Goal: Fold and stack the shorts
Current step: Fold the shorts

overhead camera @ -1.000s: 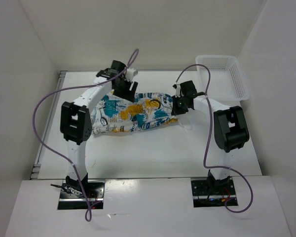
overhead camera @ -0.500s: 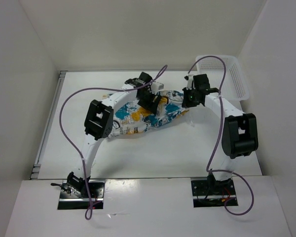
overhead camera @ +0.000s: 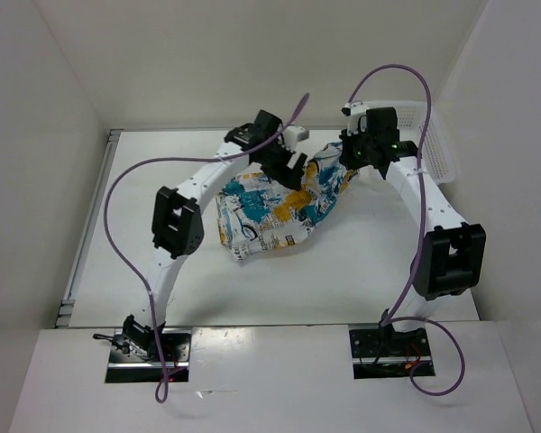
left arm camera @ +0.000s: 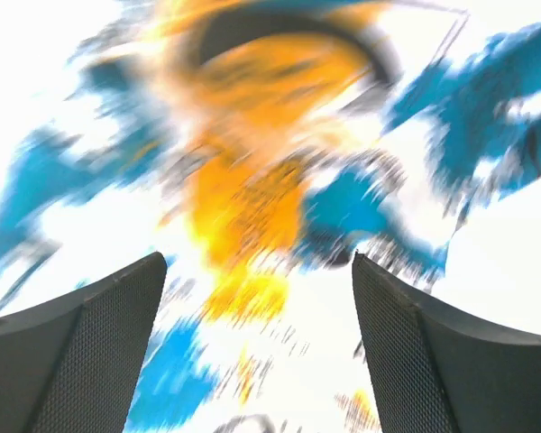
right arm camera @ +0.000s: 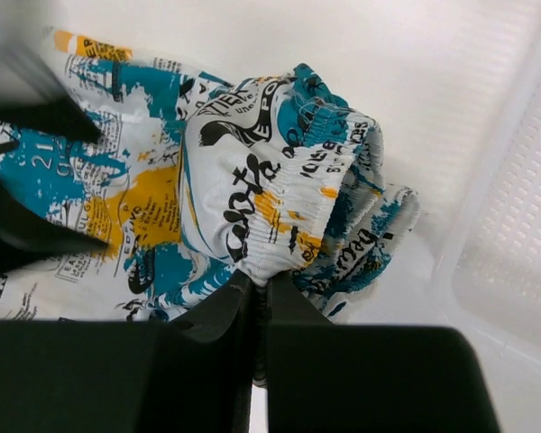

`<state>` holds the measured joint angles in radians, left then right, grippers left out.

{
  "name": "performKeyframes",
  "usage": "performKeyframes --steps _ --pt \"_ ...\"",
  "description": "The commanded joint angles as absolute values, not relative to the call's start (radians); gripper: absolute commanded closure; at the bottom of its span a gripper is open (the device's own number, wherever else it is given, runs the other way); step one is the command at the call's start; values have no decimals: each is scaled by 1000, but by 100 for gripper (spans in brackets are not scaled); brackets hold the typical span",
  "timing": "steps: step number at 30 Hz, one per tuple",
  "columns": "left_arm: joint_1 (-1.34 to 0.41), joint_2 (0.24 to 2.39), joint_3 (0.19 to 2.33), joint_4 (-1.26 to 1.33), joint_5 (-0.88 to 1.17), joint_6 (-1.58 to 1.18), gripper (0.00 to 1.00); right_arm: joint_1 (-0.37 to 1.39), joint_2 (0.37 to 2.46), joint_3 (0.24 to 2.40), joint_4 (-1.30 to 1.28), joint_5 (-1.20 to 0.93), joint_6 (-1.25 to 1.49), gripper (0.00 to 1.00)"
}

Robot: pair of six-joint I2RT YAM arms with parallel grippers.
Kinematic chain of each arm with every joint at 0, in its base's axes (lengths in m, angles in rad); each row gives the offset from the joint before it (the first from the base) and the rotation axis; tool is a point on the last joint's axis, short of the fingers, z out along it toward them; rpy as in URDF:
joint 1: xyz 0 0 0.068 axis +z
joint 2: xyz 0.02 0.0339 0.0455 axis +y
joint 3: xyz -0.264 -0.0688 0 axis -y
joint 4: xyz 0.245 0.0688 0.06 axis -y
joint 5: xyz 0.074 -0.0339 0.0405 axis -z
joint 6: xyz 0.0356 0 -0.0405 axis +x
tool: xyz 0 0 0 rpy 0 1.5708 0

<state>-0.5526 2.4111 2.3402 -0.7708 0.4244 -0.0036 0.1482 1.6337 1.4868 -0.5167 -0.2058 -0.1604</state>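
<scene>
**Right jaws:** fully closed on the gathered elastic waistband of the shorts (right arm camera: 252, 207), with a bunch of cloth pinched between the tips. The hold looks narrow.

**Left jaws:** wide apart, the fingers (left arm camera: 72, 361) standing at either side. Printed cloth fills the view beyond them, but it is blurred, so contact cannot be told.

**Shorts:** one item, crumpled. The waistband end is raised between the two wrists at the far middle of the surface (overhead camera: 316, 280). The rest trails down onto the surface toward the near left.

**Step in hand (judged):** drawing the garment up to spread it for a fold.
- The left jaws should close on a matching edge or corner before any further carry, so the cloth hangs flat between two holds rather than from one bunch.
- The pinch should be kept on the elastic.
- Edge should be lowered onto edge, with release only when the layers lie square.

**Basket** (overhead camera: 437, 144)**:** white mesh, at the far right of the surface, just beside the right wrist. Probably a snag risk if the carry drifts that way.

**Surface:** white and matt.

**Room:** plain white walls on three sides. A purple cable (overhead camera: 397, 67) loops above each arm.
</scene>
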Motion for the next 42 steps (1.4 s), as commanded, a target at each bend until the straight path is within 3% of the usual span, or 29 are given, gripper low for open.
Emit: performKeyframes --steps 1,7,12,18,21,22,26,33,42 --pt "-450 2214 2232 -796 364 0 9 155 1603 1531 -549 -232 -193 100" --pt "-342 2132 1829 -766 270 0 11 155 1635 1585 -549 -241 -212 100" --pt "-295 2108 1686 -677 226 0 12 155 1644 1618 -571 -241 -247 100" --pt "-276 2230 1689 -667 251 0 15 267 1655 1637 -600 -179 -342 100" --pt "-267 2284 1727 -667 313 0 36 311 1681 1657 -600 -166 -342 100" --pt "-267 2295 1738 -667 327 0 48 351 1690 1657 -600 -149 -363 100" --pt "-267 2324 1772 -667 418 0 61 481 1738 1706 -591 -72 -400 100" --pt "-258 2335 1773 -676 549 0 64 704 1854 1759 -561 18 -488 100" --pt "-195 2344 1746 -676 595 0 64 860 1993 1819 -598 5 -607 100"
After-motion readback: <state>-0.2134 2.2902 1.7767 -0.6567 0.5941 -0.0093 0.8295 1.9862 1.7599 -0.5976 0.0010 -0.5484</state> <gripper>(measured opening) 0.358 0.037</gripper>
